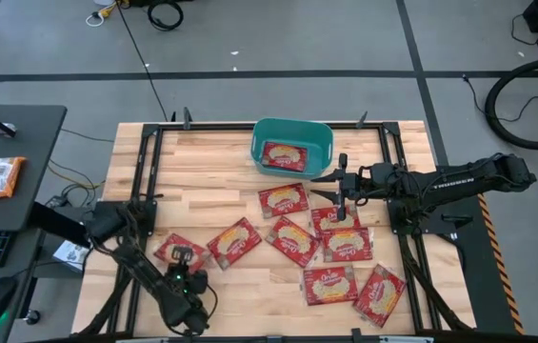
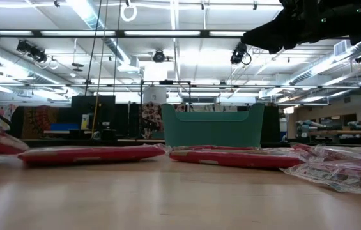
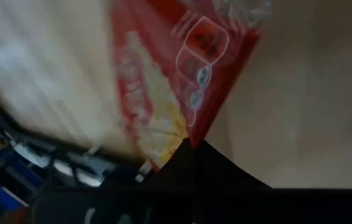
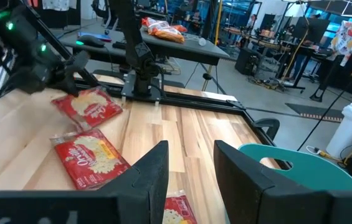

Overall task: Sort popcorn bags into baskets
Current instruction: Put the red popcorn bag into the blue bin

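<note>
Several red popcorn bags (image 1: 292, 238) with yellow centres lie flat across the middle and right of the wooden table. One more bag (image 1: 283, 155) lies inside the teal basket (image 1: 259, 129) at the far edge. My left gripper (image 1: 182, 257) is at the near left, shut on the leftmost bag (image 1: 169, 250), which also shows in the right wrist view (image 4: 91, 106). My right gripper (image 4: 191, 168) hangs level above the bags just near of the basket, open, with nothing between its fingers. My left gripper pinches the leftmost bag at a corner (image 3: 187, 135) between its two fingers, coming slanting down from the table's near side. The bag spreads away from the fingers (image 3: 194, 162). Whether it is clear of the table I cannot tell.
Black frame rails (image 1: 149, 181) run along the table's left, right and far sides. A dark desk (image 1: 21, 143) to the left holds snack packets, a keyboard and a mouse. Bare wood lies along the far left and near middle of the table.
</note>
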Robot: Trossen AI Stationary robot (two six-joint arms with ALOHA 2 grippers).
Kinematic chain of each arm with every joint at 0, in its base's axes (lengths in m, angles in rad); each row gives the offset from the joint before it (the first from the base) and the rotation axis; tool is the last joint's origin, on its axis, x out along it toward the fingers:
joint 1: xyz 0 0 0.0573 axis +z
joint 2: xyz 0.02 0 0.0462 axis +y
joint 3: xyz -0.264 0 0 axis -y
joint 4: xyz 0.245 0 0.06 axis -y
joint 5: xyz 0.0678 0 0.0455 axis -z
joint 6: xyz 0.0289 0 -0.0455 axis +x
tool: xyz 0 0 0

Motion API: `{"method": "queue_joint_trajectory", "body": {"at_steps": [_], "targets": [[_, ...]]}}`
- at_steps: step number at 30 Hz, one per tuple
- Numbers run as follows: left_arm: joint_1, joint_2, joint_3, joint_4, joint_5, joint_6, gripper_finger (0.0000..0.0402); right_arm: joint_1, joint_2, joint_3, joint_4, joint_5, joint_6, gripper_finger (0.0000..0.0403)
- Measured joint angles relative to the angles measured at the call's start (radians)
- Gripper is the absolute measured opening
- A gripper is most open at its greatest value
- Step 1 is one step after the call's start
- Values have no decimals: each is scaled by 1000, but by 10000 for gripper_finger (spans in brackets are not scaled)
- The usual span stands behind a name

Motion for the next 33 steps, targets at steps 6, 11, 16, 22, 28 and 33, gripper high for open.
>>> {"method": "queue_joint_trajectory", "body": {"at_steps": [6, 11, 16, 22, 28, 33], "targets": [[51, -129, 0, -36, -57, -37, 2, 0, 0, 0, 0, 0, 0, 132], [118, -233, 0, -37, -144, -48, 1, 0, 0, 0, 0, 0, 0, 132], [201, -307, 23, -33, -272, -48, 1, 0, 0, 0, 0, 0, 0, 132], [332, -319, 51, 18, -475, 21, 1, 0, 0, 0, 2, 0, 0, 132], [485, -319, 51, 274, -589, 270, 0, 0, 0, 0, 2, 0, 0, 132], [615, -319, 51, 482, -593, 459, 0, 0, 0, 0, 2, 0, 0, 132]]}}
